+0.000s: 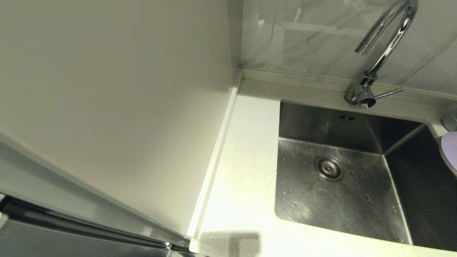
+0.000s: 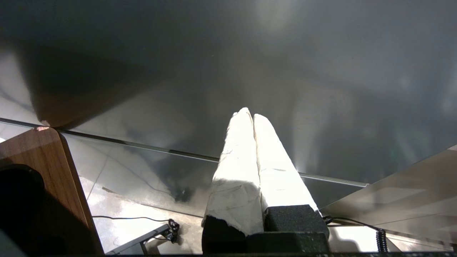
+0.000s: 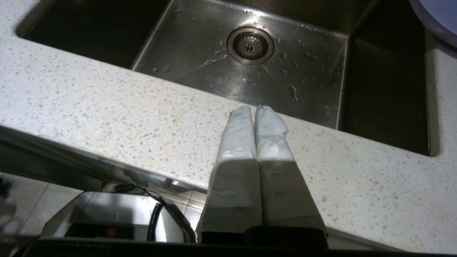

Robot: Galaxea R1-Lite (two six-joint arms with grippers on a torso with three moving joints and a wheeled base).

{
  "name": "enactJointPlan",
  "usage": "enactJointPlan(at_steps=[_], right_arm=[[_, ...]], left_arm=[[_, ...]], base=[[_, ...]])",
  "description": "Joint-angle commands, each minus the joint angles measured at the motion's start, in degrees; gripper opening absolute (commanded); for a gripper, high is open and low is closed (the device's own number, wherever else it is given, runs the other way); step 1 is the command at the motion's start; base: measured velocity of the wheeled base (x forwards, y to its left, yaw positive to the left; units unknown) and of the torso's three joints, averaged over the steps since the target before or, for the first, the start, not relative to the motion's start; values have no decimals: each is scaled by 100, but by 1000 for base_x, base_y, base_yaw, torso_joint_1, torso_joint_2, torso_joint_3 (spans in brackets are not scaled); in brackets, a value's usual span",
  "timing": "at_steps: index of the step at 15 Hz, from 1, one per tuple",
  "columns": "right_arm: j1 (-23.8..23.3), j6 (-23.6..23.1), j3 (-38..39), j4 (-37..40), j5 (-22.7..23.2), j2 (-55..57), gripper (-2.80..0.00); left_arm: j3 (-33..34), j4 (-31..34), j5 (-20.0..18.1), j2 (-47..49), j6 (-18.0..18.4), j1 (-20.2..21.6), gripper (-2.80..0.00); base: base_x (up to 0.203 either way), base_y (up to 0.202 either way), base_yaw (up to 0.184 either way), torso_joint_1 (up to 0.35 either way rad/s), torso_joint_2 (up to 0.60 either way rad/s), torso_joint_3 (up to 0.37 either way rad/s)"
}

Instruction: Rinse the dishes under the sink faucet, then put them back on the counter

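Observation:
The steel sink (image 1: 357, 200) lies wet and holds no dishes, its drain strainer (image 1: 329, 168) near the middle. Behind it rises the chrome faucet (image 1: 387, 43), its lever (image 1: 389, 93) pointing right. A sliver of the lavender plate (image 1: 450, 150) shows on the counter at the right edge, also in the right wrist view as the plate (image 3: 441, 14). The pink bowl and white mug are out of view. My right gripper (image 3: 255, 109) is shut and empty above the counter's front strip (image 3: 142, 121), facing the sink (image 3: 250, 64). My left gripper (image 2: 250, 115) is shut and empty in front of a dark cabinet face.
A tall pale panel (image 1: 107, 107) stands left of the counter (image 1: 246, 160), behind a low raised edge strip (image 1: 217, 153). The grey marbled wall (image 1: 307, 35) is behind the faucet. A cabinet handle (image 1: 89, 228) crosses the lower left. Neither arm shows in the head view.

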Motion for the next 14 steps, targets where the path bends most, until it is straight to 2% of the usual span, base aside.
enactJointPlan(at_steps=[1, 14], right_arm=[[2, 0, 2, 2, -2, 1, -280], [2, 0, 2, 2, -2, 1, -280]], left_arm=[[17, 3, 0, 0, -4, -6, -280], [18, 0, 0, 0, -4, 2, -280]], base=[[0, 0, 0, 0, 0, 0], [0, 0, 0, 0, 0, 0]])
